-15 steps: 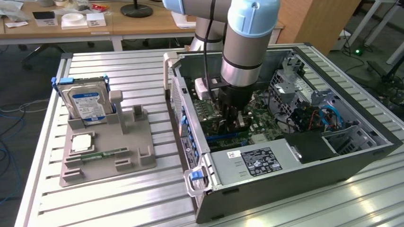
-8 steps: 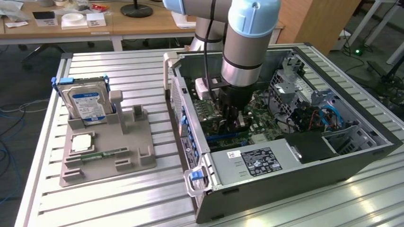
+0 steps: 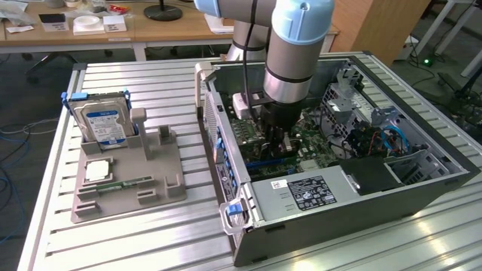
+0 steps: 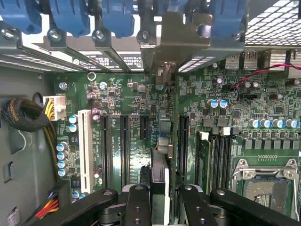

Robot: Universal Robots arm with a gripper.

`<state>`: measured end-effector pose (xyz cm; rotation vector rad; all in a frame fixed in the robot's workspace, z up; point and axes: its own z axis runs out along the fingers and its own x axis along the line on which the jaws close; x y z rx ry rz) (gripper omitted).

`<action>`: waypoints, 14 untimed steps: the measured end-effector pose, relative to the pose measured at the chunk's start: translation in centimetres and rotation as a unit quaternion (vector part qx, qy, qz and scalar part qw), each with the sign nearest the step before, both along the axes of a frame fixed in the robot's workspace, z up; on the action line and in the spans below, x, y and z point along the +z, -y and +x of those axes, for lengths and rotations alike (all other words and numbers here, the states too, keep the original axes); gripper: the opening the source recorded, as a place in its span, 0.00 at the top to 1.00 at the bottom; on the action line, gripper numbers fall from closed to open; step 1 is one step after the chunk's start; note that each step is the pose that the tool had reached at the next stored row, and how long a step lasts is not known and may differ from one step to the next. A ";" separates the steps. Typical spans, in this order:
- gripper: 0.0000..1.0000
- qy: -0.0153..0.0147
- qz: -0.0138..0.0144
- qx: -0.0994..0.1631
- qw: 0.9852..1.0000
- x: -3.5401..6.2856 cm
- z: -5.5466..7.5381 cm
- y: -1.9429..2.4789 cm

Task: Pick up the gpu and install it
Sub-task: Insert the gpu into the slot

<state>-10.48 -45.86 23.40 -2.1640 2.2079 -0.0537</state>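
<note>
My gripper [image 3: 279, 138] reaches down into the open computer case [image 3: 421, 186], over the green motherboard [image 3: 316, 141]. It is shut on the gpu [image 4: 162, 141], a thin dark card seen edge-on between the black fingers [image 4: 136, 202]. The card stands upright among the long black expansion slots [image 4: 124, 146]. Its silvery bracket [image 4: 176, 37] sits at the case's rear slot openings, under the blue latches [image 4: 117, 16]. Whether the card's edge is down in a slot is hidden.
On the exterior view's left, a grey holder tray [image 3: 150, 186] carries the silver hard drive [image 3: 104, 124] and a small green memory stick [image 3: 124, 183]. The power supply [image 3: 301, 195] sits at the case's near end. Cables [image 4: 23, 115] and a processor socket [image 4: 263, 183] flank the slots.
</note>
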 end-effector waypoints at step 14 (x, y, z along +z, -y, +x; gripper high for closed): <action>0.73 0.000 0.000 0.000 1.000 -0.14 -0.1 -0.01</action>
